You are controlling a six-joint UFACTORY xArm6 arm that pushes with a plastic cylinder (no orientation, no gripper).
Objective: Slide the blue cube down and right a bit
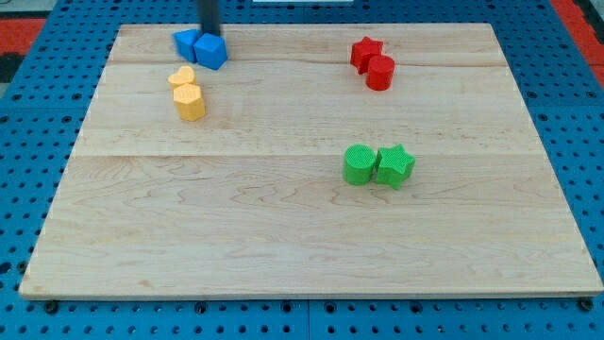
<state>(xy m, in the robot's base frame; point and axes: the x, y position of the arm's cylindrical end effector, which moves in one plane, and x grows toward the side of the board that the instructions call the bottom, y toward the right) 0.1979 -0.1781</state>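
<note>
Blocks sit in pairs on a pale wood board (283, 236), which lies on a blue sheet with holes (585, 123).

Up in the upper left of the frame is the blue cube (212, 51). It touches another blue block (186, 42) on its left; that one's shape is hard to make out. The dark rod (209, 13) comes down from the top edge of the frame, right above these two. The tip (209, 33) ends just behind the blue cube, close to where the two blue blocks meet. It looks to be touching the cube's top side, but that is hard to tell for sure. The arm has a claw, but it shows only as this rod from here, and nothing is being held.

Just below the blue pair are two yellow blocks: a yellow heart (181, 76) and a yellow block (190, 102) under it, touching.

In the upper right are a red star (365, 51) and a red round block (379, 73), touching each other.

Right of the middle are a green round block (359, 163) and a green star (395, 165), side by side and touching.
</note>
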